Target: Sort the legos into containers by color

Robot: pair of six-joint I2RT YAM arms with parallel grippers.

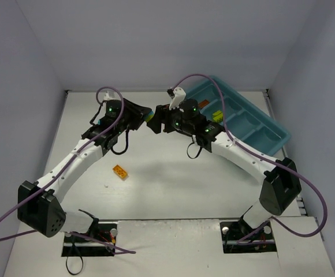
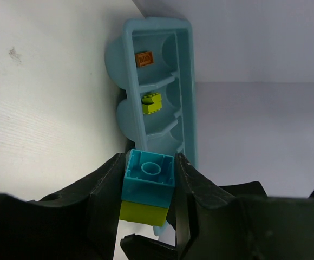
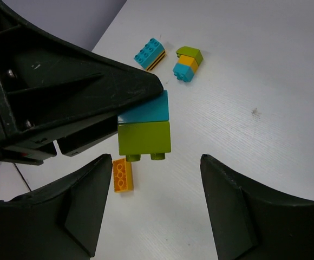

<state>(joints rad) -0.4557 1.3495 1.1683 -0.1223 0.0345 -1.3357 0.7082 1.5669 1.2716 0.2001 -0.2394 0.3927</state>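
My left gripper [image 1: 148, 118] [image 2: 150, 163] is shut on a two-colour stack, a cyan brick on a lime brick [image 2: 147, 187], and holds it above the table. The stack also shows in the right wrist view [image 3: 144, 131]. My right gripper [image 1: 156, 126] [image 3: 154, 197] is open and empty, facing the stack's lime end, with the jaws wide on either side. The teal tray [image 1: 264, 134] [image 2: 185, 81] lies at the back right. It holds a brown-orange brick [image 2: 144, 58] in the end compartment and a lime brick [image 2: 151, 103] in the adjoining one.
A yellow-orange brick [image 1: 120, 172] [image 3: 122, 175] lies loose on the table. A cyan stack with a dark underside [image 3: 150, 53] and a lime, yellow-orange and cyan stack [image 3: 187, 64] lie on the table beyond the grippers. Walls close the table on three sides.
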